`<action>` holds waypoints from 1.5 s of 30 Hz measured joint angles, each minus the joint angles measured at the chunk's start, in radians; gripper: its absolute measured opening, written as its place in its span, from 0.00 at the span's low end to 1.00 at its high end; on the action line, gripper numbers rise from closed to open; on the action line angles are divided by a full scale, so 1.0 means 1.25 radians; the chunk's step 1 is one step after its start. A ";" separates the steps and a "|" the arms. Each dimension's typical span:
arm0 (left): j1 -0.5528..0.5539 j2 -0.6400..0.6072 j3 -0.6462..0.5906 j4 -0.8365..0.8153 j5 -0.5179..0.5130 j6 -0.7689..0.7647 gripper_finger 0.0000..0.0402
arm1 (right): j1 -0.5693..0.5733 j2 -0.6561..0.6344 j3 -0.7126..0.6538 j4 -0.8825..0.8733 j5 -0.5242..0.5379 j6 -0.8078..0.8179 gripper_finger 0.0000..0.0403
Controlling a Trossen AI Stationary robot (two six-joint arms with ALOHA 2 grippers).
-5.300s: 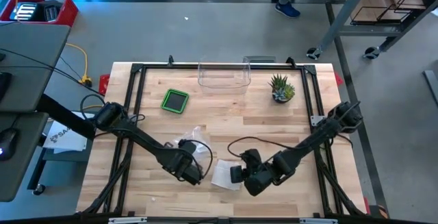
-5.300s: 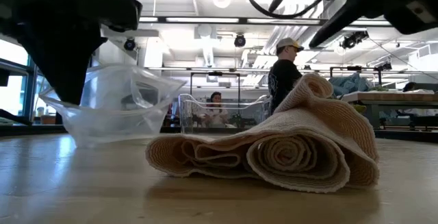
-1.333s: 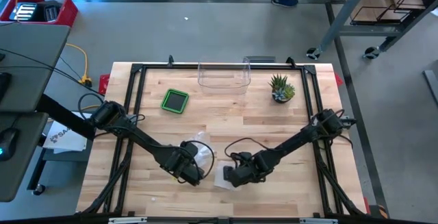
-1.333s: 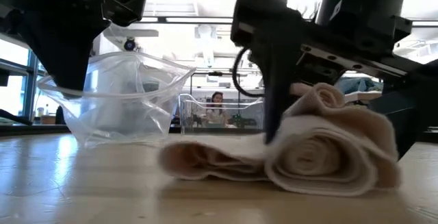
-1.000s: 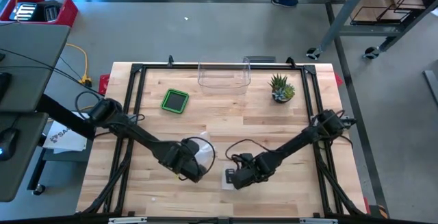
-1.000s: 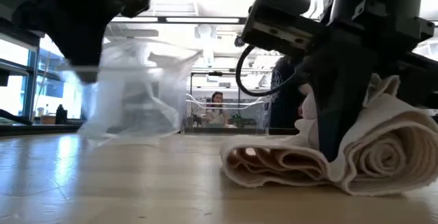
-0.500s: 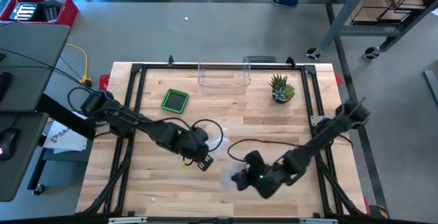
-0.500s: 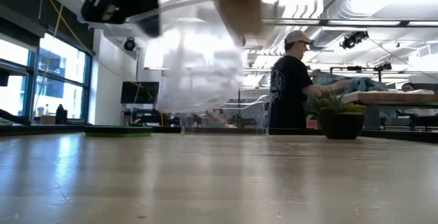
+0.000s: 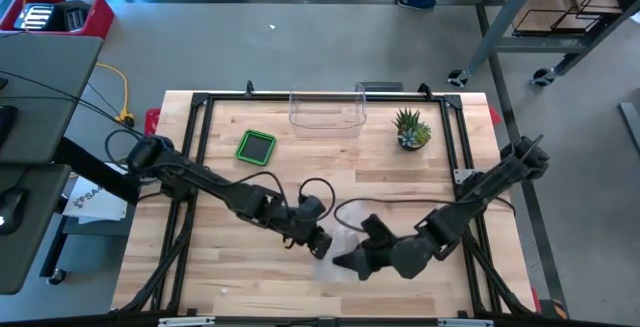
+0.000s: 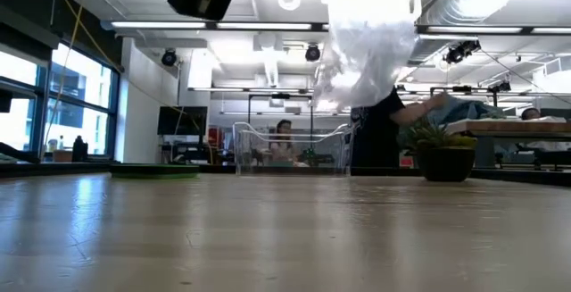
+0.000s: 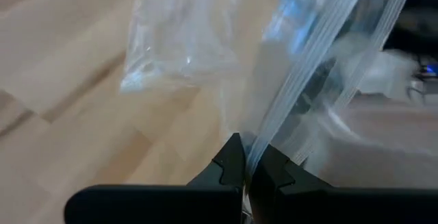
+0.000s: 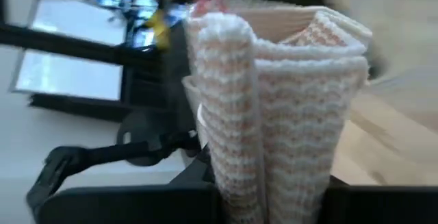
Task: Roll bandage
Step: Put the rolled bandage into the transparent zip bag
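From my right wrist camera, the rolled bandage (image 12: 280, 107) fills the centre of the picture. It is a cream, ribbed knit folded into several thick layers, standing upright between the right gripper (image 12: 274, 200) fingers, which are closed against it on both sides. Beyond it I see light wooden tabletop (image 12: 397, 114) on one side and dark, blurred frame parts (image 12: 89, 155) on the other.

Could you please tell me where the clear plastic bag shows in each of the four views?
High view: clear plastic bag between both grippers.
Low view: bag hanging high, right of centre.
Left wrist view: bag pinched in the left gripper.
Right wrist view: not visible.
Shared landmark: wooden table.
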 joint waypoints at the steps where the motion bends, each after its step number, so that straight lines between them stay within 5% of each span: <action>1: -0.004 0.000 0.000 0.007 0.007 0.000 0.00 | 0.000 -0.012 0.000 -0.032 0.001 0.019 0.09; 4: -0.020 0.000 0.000 0.007 0.016 -0.013 0.00 | 0.004 -0.055 0.000 -0.159 0.024 0.079 0.09; 8: -0.042 0.002 0.000 0.010 -0.082 -0.093 0.00 | 0.007 -0.121 0.000 -0.302 0.082 0.173 0.09; 13: -0.046 0.026 0.001 0.088 -0.115 -0.139 0.00 | -0.009 -0.140 0.001 -0.286 0.085 0.179 0.09; 23: -0.013 0.132 0.001 0.291 -0.073 -0.209 0.00 | -0.071 -0.104 0.003 -0.327 -0.038 0.173 0.09; 28: -0.003 0.139 0.033 0.265 -0.041 -0.168 0.00 | -0.094 -0.100 0.001 -0.451 -0.121 0.208 0.09; 36: 0.035 0.148 0.069 0.263 -0.027 -0.109 0.00 | -0.103 -0.097 0.001 -0.477 -0.141 0.234 0.09; 45: 0.040 0.205 0.085 0.231 0.044 -0.091 0.00 | -0.106 -0.039 0.001 -0.511 -0.278 0.253 0.09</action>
